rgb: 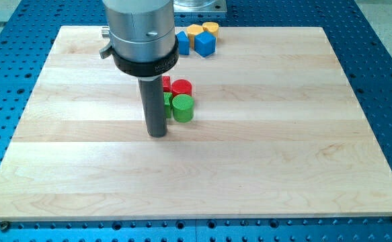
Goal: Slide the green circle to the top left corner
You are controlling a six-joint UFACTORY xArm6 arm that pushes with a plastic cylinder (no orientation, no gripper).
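The green circle (183, 107) is a short green cylinder standing near the middle of the wooden board (269, 154). My tip (157, 134) rests on the board just to the left of it and slightly nearer the view's bottom. A red cylinder (181, 88) touches the green circle on its top side. A second green block (167, 103) and a red block (166, 83) sit right behind my rod, mostly hidden by it.
Near the board's top edge sits a cluster: a blue cube (205, 44), a blue block (182, 42), a yellow block (194, 31) and a yellow cylinder (211, 28). A blue perforated table (390, 101) surrounds the board.
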